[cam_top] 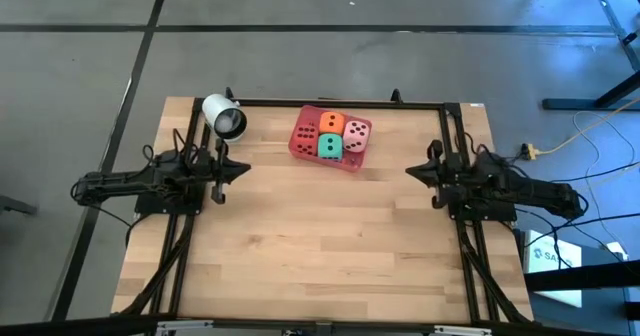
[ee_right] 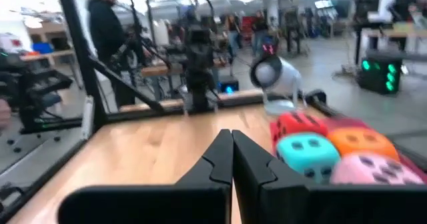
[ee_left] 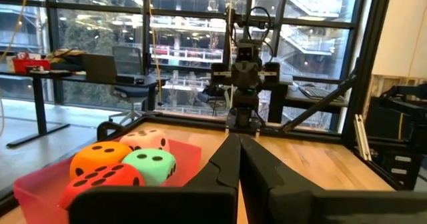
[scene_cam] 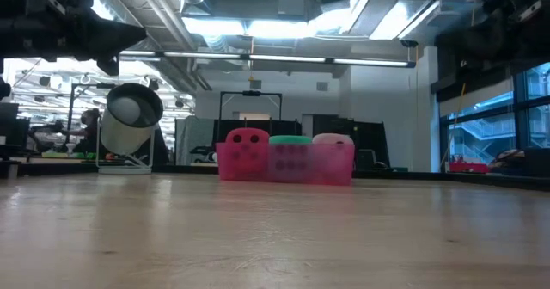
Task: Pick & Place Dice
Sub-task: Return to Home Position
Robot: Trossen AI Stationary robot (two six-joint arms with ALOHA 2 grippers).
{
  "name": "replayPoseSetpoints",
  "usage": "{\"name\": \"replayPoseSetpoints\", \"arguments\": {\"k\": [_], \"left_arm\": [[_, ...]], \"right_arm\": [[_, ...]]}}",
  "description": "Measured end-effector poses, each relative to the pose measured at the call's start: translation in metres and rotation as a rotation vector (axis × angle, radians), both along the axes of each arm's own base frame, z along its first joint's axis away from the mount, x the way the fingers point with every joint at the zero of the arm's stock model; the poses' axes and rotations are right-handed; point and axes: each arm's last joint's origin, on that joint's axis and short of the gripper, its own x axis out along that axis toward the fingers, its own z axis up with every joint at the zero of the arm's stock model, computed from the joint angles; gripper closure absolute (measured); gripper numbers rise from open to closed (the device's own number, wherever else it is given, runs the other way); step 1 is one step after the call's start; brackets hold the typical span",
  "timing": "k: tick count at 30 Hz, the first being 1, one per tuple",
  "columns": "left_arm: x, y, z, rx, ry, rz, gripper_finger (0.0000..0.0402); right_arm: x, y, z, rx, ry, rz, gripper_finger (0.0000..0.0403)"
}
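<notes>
All four dice sit in the tray (cam_top: 347, 163) at the far middle of the table, packed two by two: red (cam_top: 306, 136) on the left, orange (cam_top: 331, 124) at the far side, green (cam_top: 329, 146) at the near side, pink (cam_top: 357, 134) on the right. The tray's long axis runs left to right, skewed a little.

The left gripper (cam_top: 243, 168) and the right gripper (cam_top: 410, 170) face each other across the table, each just nearer than the tray and off to its own side. Neither is clearly closer to it. Both pairs of fingers are pressed together on nothing, as both wrist views show. From either gripper the dice lie far and inward, so I judge that pulling straight back along each arm's own line should not meet the tray.

A lamp (cam_top: 225, 116) stands just far of the left gripper, the closest thing to that arm.

In the low view the orange die is hidden behind the others, and the arms are only dark shapes in the top corners. The right wrist view is blurred, so the pips there are hard to read.
</notes>
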Motion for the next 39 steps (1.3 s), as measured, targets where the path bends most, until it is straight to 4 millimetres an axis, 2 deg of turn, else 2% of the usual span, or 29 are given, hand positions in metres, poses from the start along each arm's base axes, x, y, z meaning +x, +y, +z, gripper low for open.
{"name": "replayPoseSetpoints", "arguments": {"k": [6, 10, 27, 30, 39], "left_arm": [[0.0, 0.001, -0.001, -0.011, 0.009, 0.017, 0.04], [0.0, 0.001, -0.001, 0.001, 0.007, 0.042, 0.04], [0.0, 0.001, 0.0, 0.014, 0.005, 0.053, 0.04], [-0.001, 0.002, -0.002, 0.011, 0.064, 0.068, 0.04], [-0.001, 0.003, -0.001, 0.027, 0.071, 0.107, 0.0398]], "right_arm": [[0.001, -0.002, -0.005, 0.04, 0.016, -0.056, 0.0403], [0.006, -0.003, -0.021, 0.039, -0.007, -0.078, 0.0403], [0.006, -0.004, -0.024, 0.025, 0.037, -0.123, 0.0403], [0.006, -0.004, -0.024, 0.027, 0.037, -0.122, 0.0403], [0.006, -0.004, -0.024, 0.024, 0.037, -0.12, 0.0383]]}}
